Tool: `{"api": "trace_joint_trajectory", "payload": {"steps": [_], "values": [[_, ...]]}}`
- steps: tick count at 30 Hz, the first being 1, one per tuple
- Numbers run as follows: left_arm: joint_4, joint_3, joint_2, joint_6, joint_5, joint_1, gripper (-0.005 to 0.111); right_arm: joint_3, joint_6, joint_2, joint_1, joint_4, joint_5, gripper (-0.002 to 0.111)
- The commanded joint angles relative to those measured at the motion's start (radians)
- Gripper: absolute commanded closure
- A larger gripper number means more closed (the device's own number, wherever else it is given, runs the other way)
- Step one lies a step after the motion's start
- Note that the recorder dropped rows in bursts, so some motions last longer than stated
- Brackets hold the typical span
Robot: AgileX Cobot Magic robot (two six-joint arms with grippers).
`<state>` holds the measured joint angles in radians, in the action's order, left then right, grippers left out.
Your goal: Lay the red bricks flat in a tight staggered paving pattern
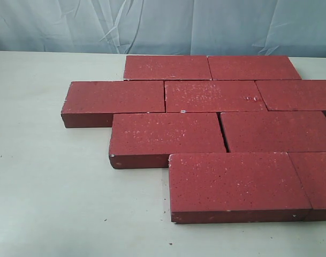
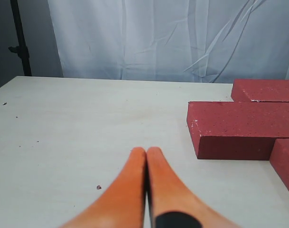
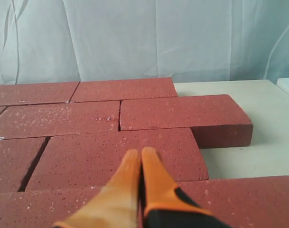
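Note:
Several dark-red bricks lie flat on the pale table in staggered rows, sides touching or nearly so; a thin gap shows between two in the third row. The nearest full brick sits at the front. Neither gripper shows in the exterior view. In the left wrist view my left gripper is shut and empty over bare table, apart from the brick beside it. In the right wrist view my right gripper is shut and empty, its orange fingertips hovering over the top face of a brick in the pattern.
The pale table stretches bare to the left of the bricks. A wrinkled white-blue curtain hangs behind the table. A dark stand pole rises at the table's corner in the left wrist view.

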<state>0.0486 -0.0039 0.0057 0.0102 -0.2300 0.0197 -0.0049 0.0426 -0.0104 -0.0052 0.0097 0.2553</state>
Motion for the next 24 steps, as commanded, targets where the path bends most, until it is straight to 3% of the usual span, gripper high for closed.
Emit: {"api": "trace_joint_trajectory", "payload": {"steps": [1, 24], "values": [[-0.002, 0.004, -0.006, 0.006, -0.001, 0.0, 0.107, 0.005, -0.001, 0.008, -0.004, 0.0, 0.03, 0.109], [-0.002, 0.004, -0.006, 0.006, -0.001, 0.0, 0.107, 0.005, 0.002, 0.008, -0.004, 0.023, 0.05, 0.109]]}}
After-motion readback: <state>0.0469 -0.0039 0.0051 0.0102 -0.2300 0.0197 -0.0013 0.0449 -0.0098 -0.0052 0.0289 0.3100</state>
